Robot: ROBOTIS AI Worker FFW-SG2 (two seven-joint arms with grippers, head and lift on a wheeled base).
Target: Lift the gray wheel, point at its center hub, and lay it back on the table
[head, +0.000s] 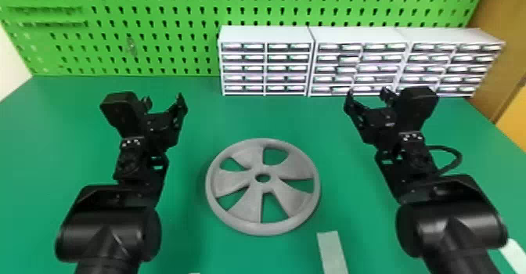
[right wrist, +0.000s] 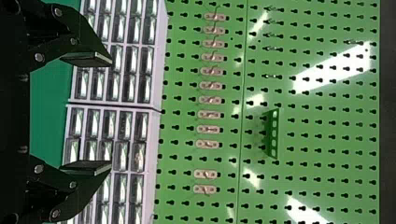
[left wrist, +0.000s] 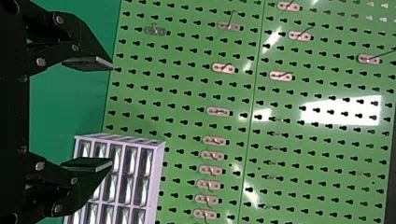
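Gray, round, five-spoke, plastic-looking wheel [head: 250,202] lies flat, well in from the green bench's [head: 70,116] far edge; black two-fingered left claw [head: 163,99] and matching right claw [head: 367,94] hang wide open, empty, either side, probably for a two-sided lift.

From my end, can read no text, labels, brands, numbers or signs: none on white boxy drawer cabinets [head: 266,35], none on flat green perforated pegboard [head: 188,65].
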